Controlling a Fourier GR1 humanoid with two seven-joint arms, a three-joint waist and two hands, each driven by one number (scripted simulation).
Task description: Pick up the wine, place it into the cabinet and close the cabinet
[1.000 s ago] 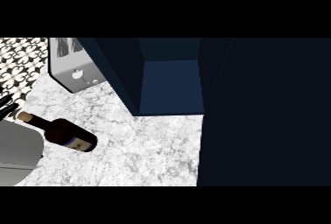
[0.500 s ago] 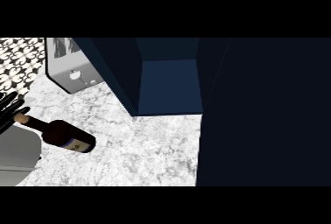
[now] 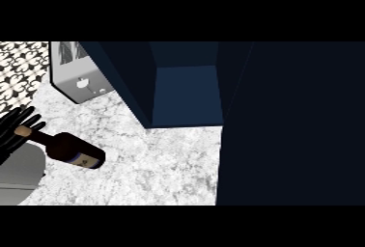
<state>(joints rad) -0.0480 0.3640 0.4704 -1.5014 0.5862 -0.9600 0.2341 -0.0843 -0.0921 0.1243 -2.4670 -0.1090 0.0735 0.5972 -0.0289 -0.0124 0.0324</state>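
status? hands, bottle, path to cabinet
Left hand at left edge, fingers by wine bottle neck; grip unclear. Right hand out of view. Bottle standing upright on marble counter. Cabinet open, nothing between.

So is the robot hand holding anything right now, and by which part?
The left robot hand shows beside the neck of the dark glass wine bottle; whether its fingers are round the neck cannot be told.
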